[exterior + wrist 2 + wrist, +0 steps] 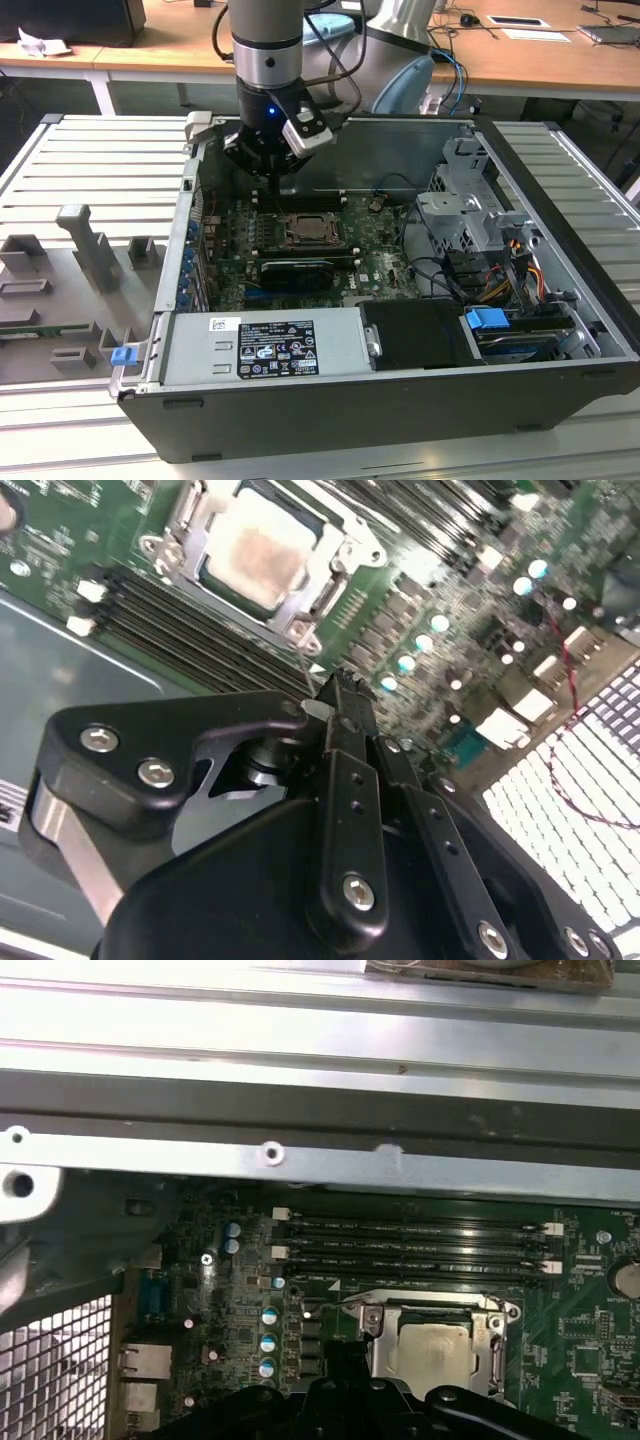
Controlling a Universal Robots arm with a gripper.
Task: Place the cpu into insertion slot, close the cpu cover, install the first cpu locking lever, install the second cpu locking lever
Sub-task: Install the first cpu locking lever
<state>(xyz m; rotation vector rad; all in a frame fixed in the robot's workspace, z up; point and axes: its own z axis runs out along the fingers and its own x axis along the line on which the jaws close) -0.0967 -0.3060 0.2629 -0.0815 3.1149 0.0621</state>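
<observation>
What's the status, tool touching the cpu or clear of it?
Apart. In the second wrist view the cpu cover frame lies between the tool and the cpu.

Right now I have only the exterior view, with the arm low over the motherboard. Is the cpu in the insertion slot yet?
Observer: Yes, it is seated. In both wrist views the cpu lies flat with its pale metal top up.
Operator: And the cpu cover?
Observer: It is down. In the second wrist view the cpu cover lies flat, its cut-out framing the metal top.
Operator: Where is my gripper relative to it?
Observer: In the second wrist view the gripper sits just off one corner of the cpu cover, near the end of the memory slots.
</observation>
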